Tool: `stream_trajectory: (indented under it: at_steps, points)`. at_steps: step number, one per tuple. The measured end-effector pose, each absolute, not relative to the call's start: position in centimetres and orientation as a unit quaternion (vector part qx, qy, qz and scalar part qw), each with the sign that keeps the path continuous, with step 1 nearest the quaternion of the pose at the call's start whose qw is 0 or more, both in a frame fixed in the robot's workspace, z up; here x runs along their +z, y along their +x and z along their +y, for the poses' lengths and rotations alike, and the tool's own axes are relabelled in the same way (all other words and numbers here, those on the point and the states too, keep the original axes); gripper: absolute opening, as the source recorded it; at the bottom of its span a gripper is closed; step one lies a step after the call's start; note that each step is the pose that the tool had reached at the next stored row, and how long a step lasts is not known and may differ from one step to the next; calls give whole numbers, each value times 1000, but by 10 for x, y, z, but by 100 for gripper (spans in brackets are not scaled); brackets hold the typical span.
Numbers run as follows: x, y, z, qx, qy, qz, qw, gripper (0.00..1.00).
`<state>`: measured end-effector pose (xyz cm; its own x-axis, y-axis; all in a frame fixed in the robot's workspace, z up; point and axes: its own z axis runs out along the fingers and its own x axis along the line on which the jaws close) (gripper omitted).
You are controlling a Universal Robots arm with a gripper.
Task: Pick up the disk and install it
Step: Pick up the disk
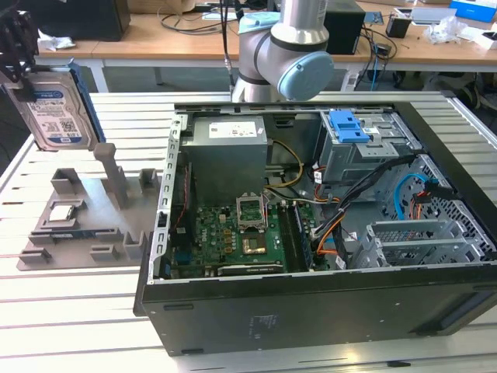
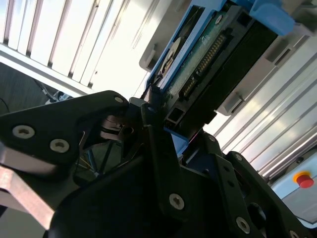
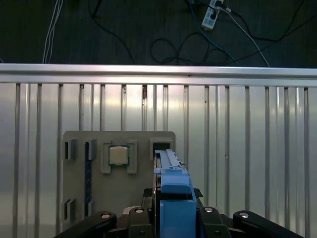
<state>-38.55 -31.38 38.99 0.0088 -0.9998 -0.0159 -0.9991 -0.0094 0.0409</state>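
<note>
The disk (image 1: pixel 54 109), a silver hard drive with a white-and-blue label and blue carrier edges, hangs upright in the air at the exterior view's far left. It is above and behind the grey fixture tray (image 1: pixel 85 210). My black gripper (image 1: pixel 26 76) is shut on its upper end. In the second wrist view the fingers (image 2: pixel 153 106) clamp the disk's (image 2: pixel 208 54) connector end. In the first wrist view the disk (image 3: pixel 171 173) shows edge-on, rising from the gripper (image 3: pixel 173 210) over the tray (image 3: pixel 79 183).
The open computer case (image 1: pixel 311 311) fills the exterior view's middle and right. A grey drive cage with a blue bracket (image 1: pixel 348 124) sits at its back right. The arm's base (image 1: pixel 283 54) stands behind the case. A chip (image 1: pixel 62 214) lies on the tray. A slatted metal table (image 1: pixel 70 311) lies underneath.
</note>
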Motion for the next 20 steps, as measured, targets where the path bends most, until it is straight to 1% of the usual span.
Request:
stream_trajectory:
  at_steps: [20]
  points:
    - [417,-386,-314,-20,710,-704,9,37]
